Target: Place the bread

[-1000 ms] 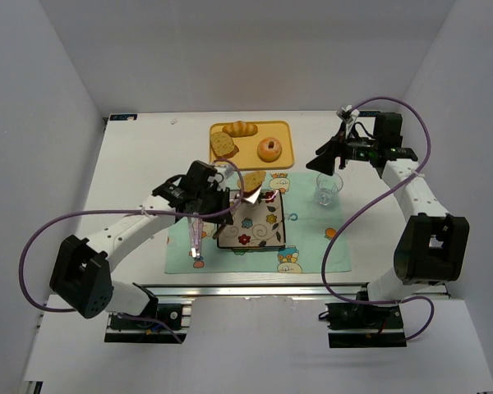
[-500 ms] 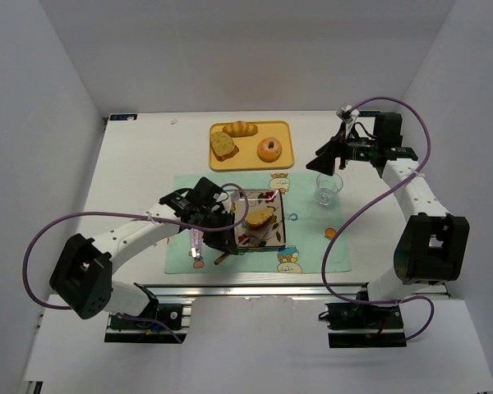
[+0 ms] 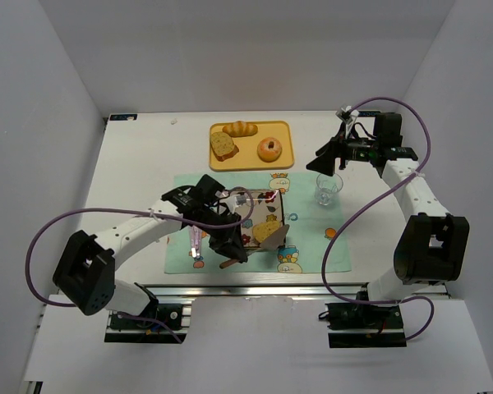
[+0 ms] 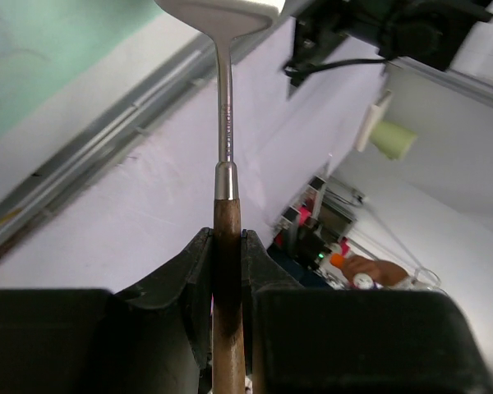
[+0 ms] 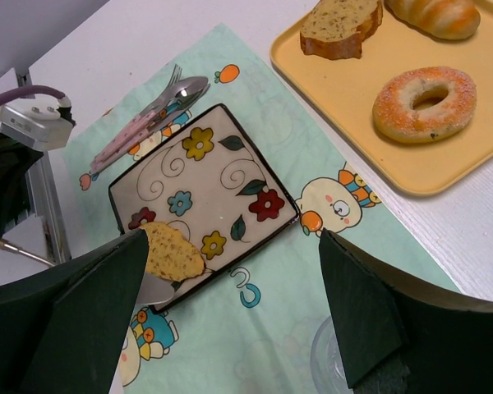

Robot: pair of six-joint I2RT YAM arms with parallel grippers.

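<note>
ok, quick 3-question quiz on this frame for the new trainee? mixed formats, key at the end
1. True or false: the bread lies on the yellow tray.
2. What does the left gripper clamp? A) a fork B) the spatula by its wooden handle C) the glass
3. How many food items sit on the yellow tray?

Key
1. False: it sits on the near corner of the floral plate.
2. B
3. Three
</note>
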